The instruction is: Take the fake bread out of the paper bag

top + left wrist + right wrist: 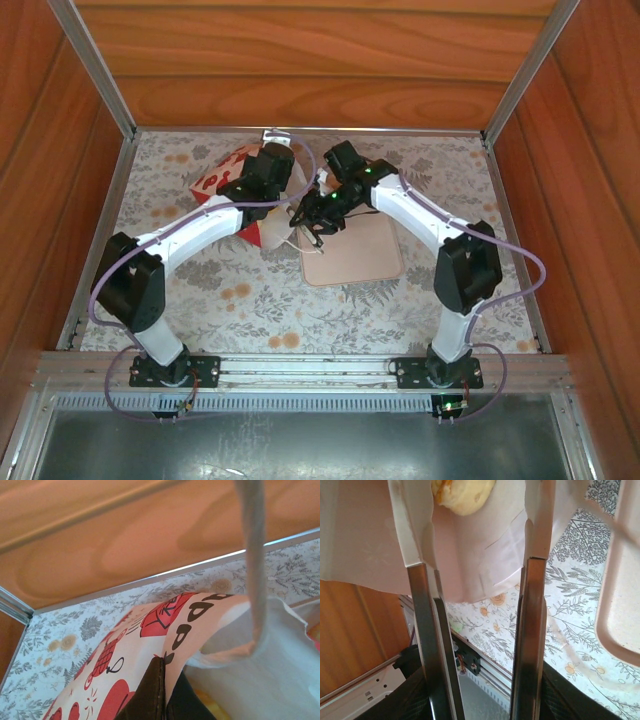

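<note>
right claw [475,562] open, fake bread [462,495] just past its tips inside paper bag [365,530], left claw [167,685] pinching the rim

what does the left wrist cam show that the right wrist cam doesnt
Left wrist: the paper bag's red-printed outside, a cord handle hanging in front, and the left gripper, jaws pinched on the bag's edge.
Right wrist: the beige tray's rim and the right gripper, jaws spread apart.
Both: the bag's white paper, the floral tablecloth, and some fake bread, a clear pale yellow piece in the right view and just a yellow sliver in the left.
</note>
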Controlling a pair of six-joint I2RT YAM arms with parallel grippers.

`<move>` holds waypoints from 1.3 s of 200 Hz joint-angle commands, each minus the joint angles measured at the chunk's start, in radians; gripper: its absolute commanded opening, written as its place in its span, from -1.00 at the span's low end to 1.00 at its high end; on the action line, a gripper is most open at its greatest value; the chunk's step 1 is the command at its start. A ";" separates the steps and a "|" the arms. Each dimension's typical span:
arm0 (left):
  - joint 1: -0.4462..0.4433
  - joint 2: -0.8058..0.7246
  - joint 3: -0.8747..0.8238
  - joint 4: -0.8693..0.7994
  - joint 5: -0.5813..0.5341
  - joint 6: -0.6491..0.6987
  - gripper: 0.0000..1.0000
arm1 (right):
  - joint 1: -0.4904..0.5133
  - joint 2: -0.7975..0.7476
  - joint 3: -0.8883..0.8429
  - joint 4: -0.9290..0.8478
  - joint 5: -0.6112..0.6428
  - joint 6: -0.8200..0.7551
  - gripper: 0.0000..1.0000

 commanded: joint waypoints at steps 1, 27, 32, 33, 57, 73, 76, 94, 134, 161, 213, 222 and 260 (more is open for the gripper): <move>-0.004 0.003 -0.009 0.009 0.009 -0.033 -1.00 | -0.006 0.030 0.056 -0.071 -0.006 -0.052 -0.01; -0.004 -0.004 -0.013 0.011 0.014 -0.038 -1.00 | -0.006 0.060 0.074 -0.057 -0.036 -0.046 0.01; -0.005 -0.005 -0.015 0.010 0.015 -0.038 -1.00 | -0.005 0.064 0.074 -0.050 -0.047 -0.042 0.00; -0.006 -0.004 -0.015 0.010 0.014 -0.038 -1.00 | -0.006 0.064 0.074 -0.049 -0.049 -0.042 0.00; -0.005 0.000 -0.015 0.010 0.016 -0.044 -1.00 | -0.006 0.080 0.071 -0.034 -0.069 -0.029 0.05; -0.004 -0.001 -0.015 0.011 0.020 -0.050 -1.00 | -0.006 0.090 0.071 -0.033 -0.063 -0.026 0.06; -0.004 -0.001 -0.015 0.011 0.021 -0.050 -1.00 | -0.006 0.092 0.071 -0.032 -0.063 -0.025 0.06; -0.005 -0.004 -0.013 0.012 0.027 -0.053 -1.00 | -0.006 0.107 0.073 -0.020 -0.055 -0.017 0.06; -0.004 -0.010 -0.017 0.012 0.045 -0.059 -1.00 | -0.008 0.137 0.077 0.012 -0.042 0.001 0.05; -0.005 -0.019 -0.027 0.012 0.055 -0.063 -1.00 | -0.011 0.154 0.077 0.047 -0.045 0.016 0.04; -0.005 -0.035 -0.039 0.012 0.065 -0.056 -1.00 | -0.015 0.190 0.088 0.110 -0.064 0.045 0.02; -0.005 -0.038 -0.041 0.012 0.066 -0.057 -1.00 | -0.015 0.196 0.091 0.112 -0.064 0.047 0.01; -0.004 -0.045 -0.047 0.013 0.079 -0.061 -1.00 | -0.017 0.207 0.092 0.141 -0.075 0.061 0.01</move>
